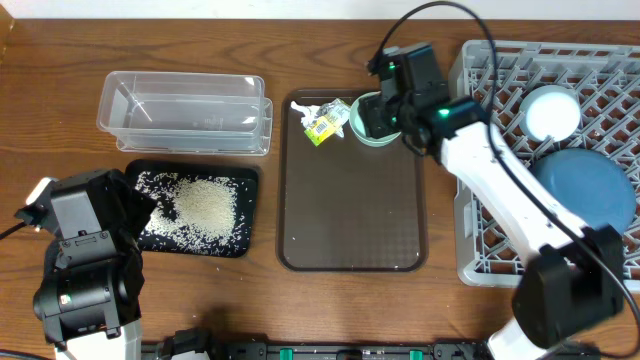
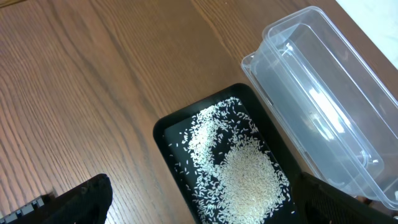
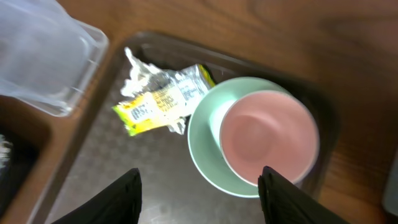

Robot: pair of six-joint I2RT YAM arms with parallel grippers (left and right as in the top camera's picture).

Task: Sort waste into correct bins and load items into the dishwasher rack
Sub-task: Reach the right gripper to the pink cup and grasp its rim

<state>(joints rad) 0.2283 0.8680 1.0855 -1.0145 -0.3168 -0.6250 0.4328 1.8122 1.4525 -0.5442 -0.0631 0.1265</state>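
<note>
The rice (image 1: 200, 207) lies heaped in the black tray (image 1: 240, 180), also in the left wrist view (image 2: 245, 177). The clear tub (image 1: 185, 110) stands behind it, holding nothing I can see. The crumpled wrapper (image 1: 324, 124) and the green cup (image 1: 372, 135) with pink inside (image 3: 267, 143) sit at the far end of the brown serving tray (image 1: 350, 250). My right gripper (image 3: 199, 193) is open just above the cup and wrapper (image 3: 158, 102). My left gripper (image 2: 205, 205) is open near the black tray's left end. The dark-blue dish (image 1: 585, 190) and light-blue bowl (image 1: 552, 112) rest in the grey rack (image 1: 480, 80). The stick is out of view.
The rack fills the right side of the wooden table (image 1: 60, 60). The right arm (image 1: 500, 190) stretches across the rack's left edge. The left arm's body (image 1: 85, 260) sits at the front left.
</note>
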